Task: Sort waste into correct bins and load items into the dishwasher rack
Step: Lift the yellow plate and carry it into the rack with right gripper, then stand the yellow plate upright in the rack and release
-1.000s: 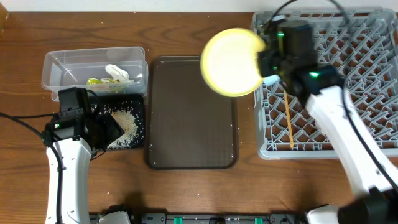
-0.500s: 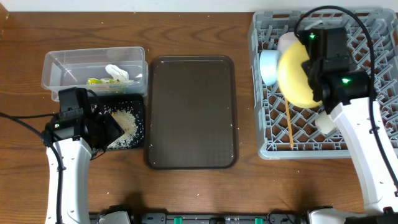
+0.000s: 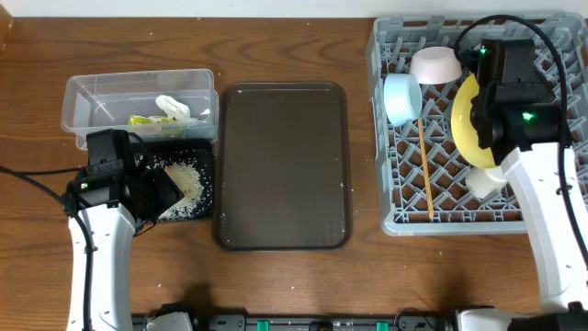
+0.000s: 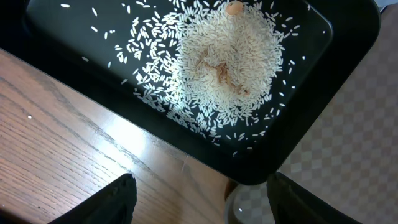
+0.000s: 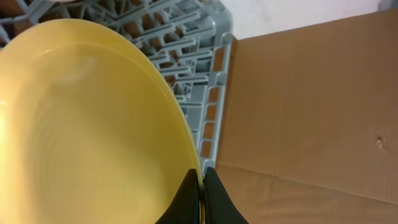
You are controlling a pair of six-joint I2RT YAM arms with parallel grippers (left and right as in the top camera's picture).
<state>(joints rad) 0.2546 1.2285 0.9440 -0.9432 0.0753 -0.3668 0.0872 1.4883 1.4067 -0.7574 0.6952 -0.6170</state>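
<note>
- Right end effector [image 5: 201, 194]: fingers pinched shut on the rim of the yellow plate [image 5: 81, 124]. The plate stands on edge among the pegs of the dishwasher rack [image 3: 542, 46], right of the rack's centre.
- Left end effector [image 4: 199, 202]: fingers spread wide, holding nothing. It hangs above the near edge of the black tray [image 4: 339, 87], where the rice grains [image 4: 230, 62] lie heaped.
- Rack contents: light blue bowl [image 3: 400, 98] and white bowl [image 3: 435, 65] in the far left part, chopsticks [image 3: 425, 170] lying lengthwise, and pale green cup [image 3: 484, 181] just beside the plate.
- Clear tub [image 3: 92, 97]: holds the white tissue [image 3: 172, 107] and the snack wrapper [image 3: 147, 120]. It sits directly behind the black tray.
- Brown serving tray [image 3: 283, 165]: on the table [image 3: 276, 46], between the bins and the rack.
</note>
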